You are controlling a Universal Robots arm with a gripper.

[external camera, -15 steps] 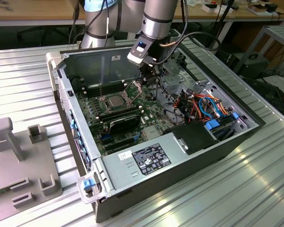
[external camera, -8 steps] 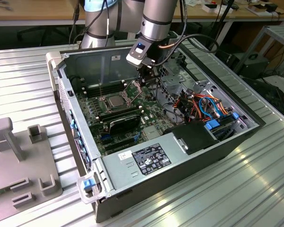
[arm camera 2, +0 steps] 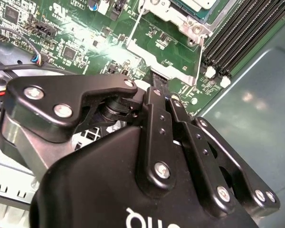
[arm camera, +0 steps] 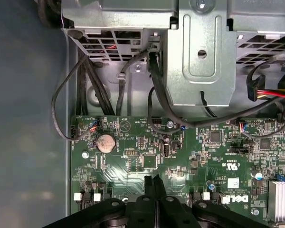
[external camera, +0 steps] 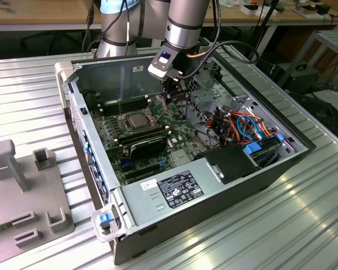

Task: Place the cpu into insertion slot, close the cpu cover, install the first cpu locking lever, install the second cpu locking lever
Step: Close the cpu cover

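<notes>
Now tool [arm camera: 152, 180] closed over mobo [arm camera: 133, 171], cables [arm camera: 158, 95] nearby

light: bright, even | glare: motherboard [arm camera 2: 102, 43] | shadows: soft, faint

exterior view: raised, oblique, looking down into the open computer case [external camera: 124, 70], centre frame | both wrist views: close above its motherboard [arm camera 2: 156, 42] [arm camera: 133, 166], overlapping there

Workshop Surroundings

Ribbed silver aluminium table [external camera: 304, 225], spanning the foreground. Long light-brown wooden workbench [external camera: 39, 11] along the far side, dark shadow beneath. Grey metal shelf rack [external camera: 332, 45] at the exterior view's right. Even, diffuse lighting.
</notes>
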